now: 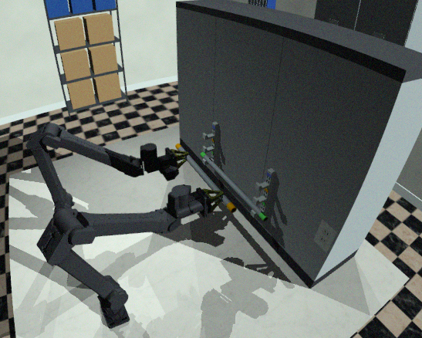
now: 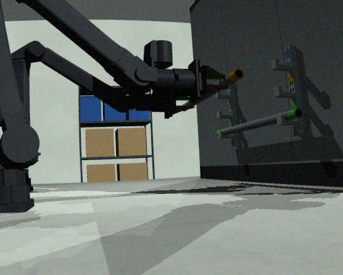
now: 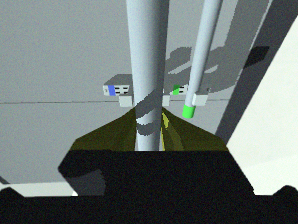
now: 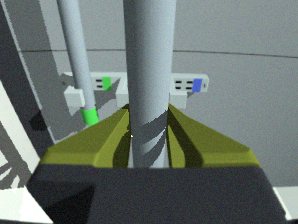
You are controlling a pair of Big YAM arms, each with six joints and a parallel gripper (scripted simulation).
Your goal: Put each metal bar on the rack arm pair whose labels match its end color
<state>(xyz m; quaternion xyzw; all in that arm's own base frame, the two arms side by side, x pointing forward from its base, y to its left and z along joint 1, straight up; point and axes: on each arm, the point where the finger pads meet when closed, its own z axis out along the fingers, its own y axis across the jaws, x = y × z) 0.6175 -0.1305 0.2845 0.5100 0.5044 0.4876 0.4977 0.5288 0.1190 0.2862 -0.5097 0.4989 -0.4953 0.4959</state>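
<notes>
The orange-ended bar (image 1: 205, 174) (image 2: 227, 79) (image 3: 147, 50) (image 4: 149, 50) is held roughly level in front of the rack, off its arms. My left gripper (image 1: 184, 154) is shut on it near its far end; my right gripper (image 1: 221, 194) (image 2: 221, 83) is shut on it near its near end. The green-ended bar (image 1: 232, 183) (image 2: 258, 122) (image 3: 202, 50) (image 4: 77, 55) lies on the bottom pair of rack arms, by the green labels (image 3: 176, 89) (image 4: 106, 83). The middle arms, by the orange label (image 2: 290, 78), and the top arms, by the blue label (image 2: 287, 52) (image 3: 111, 90) (image 4: 197, 85), hold no bar.
The rack's near upright (image 2: 301, 88) and far upright (image 2: 234, 107) stand against the dark wall (image 1: 248, 96). The rack arms jut toward the robot; the near middle arm (image 2: 279, 91) and near top arm (image 2: 278, 64) show clearly. A shelf with boxes (image 1: 74, 62) stands far behind.
</notes>
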